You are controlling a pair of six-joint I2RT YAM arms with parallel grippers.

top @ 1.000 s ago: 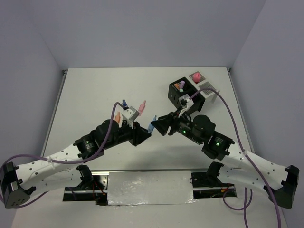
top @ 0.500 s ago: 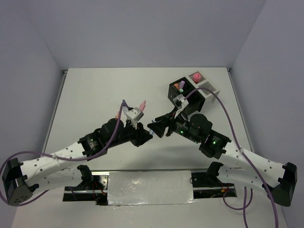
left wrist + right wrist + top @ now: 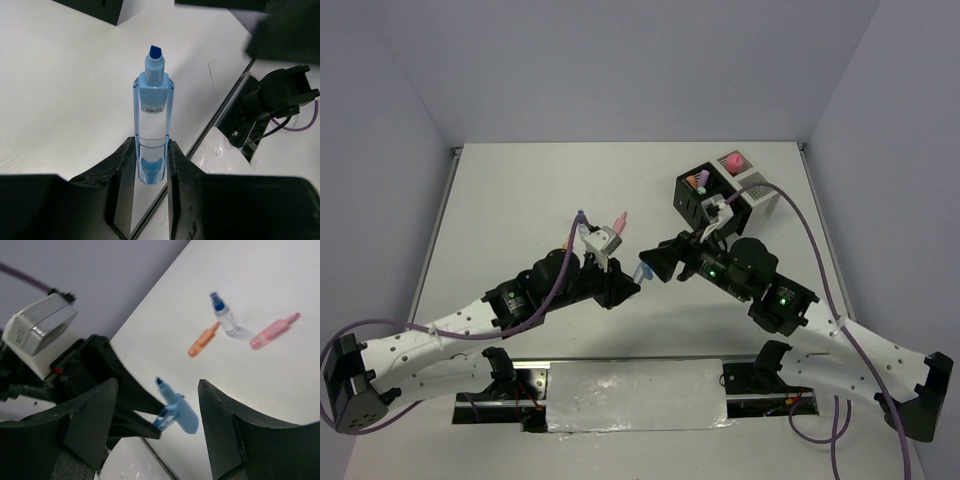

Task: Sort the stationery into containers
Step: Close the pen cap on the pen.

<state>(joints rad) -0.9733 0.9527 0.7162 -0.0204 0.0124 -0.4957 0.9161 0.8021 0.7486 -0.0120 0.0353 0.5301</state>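
Left claw: we saw it clamped on a translucent blue plastic highlighter, near-left of the black square mesh box.
Right claw: we found its fingers apart, nearer that box.

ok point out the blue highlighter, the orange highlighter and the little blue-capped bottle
blue highlighter (image 3: 153, 107): left wrist view, on the clear barrel at its label.
orange highlighter (image 3: 202, 341): right wrist view, on the middle of its body.
blue-capped bottle (image 3: 227, 320): right wrist view, on its clear body below the cap.
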